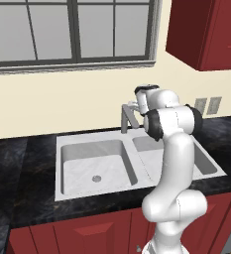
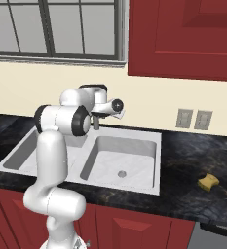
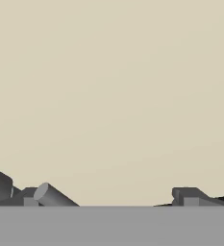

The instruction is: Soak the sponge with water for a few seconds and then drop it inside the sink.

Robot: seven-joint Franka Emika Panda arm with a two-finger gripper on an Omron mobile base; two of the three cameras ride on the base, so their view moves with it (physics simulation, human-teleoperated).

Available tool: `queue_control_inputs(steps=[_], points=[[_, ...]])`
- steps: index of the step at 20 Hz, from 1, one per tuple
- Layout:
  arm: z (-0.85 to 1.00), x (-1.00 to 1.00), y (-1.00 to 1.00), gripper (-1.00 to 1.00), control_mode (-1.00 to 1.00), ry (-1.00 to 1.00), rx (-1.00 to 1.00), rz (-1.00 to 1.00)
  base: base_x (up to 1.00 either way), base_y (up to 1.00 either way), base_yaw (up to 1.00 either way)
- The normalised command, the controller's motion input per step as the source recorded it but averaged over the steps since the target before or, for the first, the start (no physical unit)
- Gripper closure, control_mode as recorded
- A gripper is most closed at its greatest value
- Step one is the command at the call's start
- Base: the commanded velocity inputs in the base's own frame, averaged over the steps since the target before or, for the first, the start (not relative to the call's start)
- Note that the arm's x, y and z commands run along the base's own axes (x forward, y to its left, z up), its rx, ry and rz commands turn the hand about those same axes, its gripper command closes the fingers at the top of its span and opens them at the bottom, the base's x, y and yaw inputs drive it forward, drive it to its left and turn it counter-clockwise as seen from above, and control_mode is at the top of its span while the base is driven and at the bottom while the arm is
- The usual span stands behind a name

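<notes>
The sponge [image 2: 208, 181], a small yellow-olive lump, lies on the black counter to the right of the sink [image 2: 134, 187], far from my hand. The sink [image 1: 59, 168] is a light marbled double basin with a grey square tap [image 1: 125, 119] at its back. My gripper [image 1: 135, 105] hovers just above and beside the tap [image 2: 95, 121], pointing at the beige wall. The gripper [image 2: 119, 113] is open and holds nothing. Grey tap parts [image 3: 51, 196] poke up at the bottom of the hand view. The water is out of view; no stream falls from the tap.
Black counter [image 2: 193, 160] runs on both sides of the sink. Two wall outlets [image 2: 193, 118] sit right of the sink, below a red upper cabinet [image 2: 183, 39]. A window [image 1: 72, 30] is above the sink. My own arm [image 1: 176, 163] blocks part of the right basin.
</notes>
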Motion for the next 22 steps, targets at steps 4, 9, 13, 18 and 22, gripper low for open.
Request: queue_control_inputs(steps=[4, 9, 13, 18, 22], points=[[-0.10, 0.00, -0.12, -1.00, -1.00, 0.00, -0.10, -0.03, 0.00, 0.00, 0.00], [-0.12, 0.05, -0.32, -1.00, -1.00, 0.00, -0.03, -0.01, 0.00, 0.00, 0.00], [-0.39, 0.20, -0.55, -1.00, -1.00, 0.00, 0.00, 0.00, 0.00, 0.00, 0.00], [-0.43, 0.23, -0.63, -1.00, -1.00, 0.00, 0.00, 0.00, 0.00, 0.00, 0.00], [-0.39, 0.25, -0.49, -1.00, -1.00, 0.00, 0.00, 0.00, 0.00, 0.00, 0.00]])
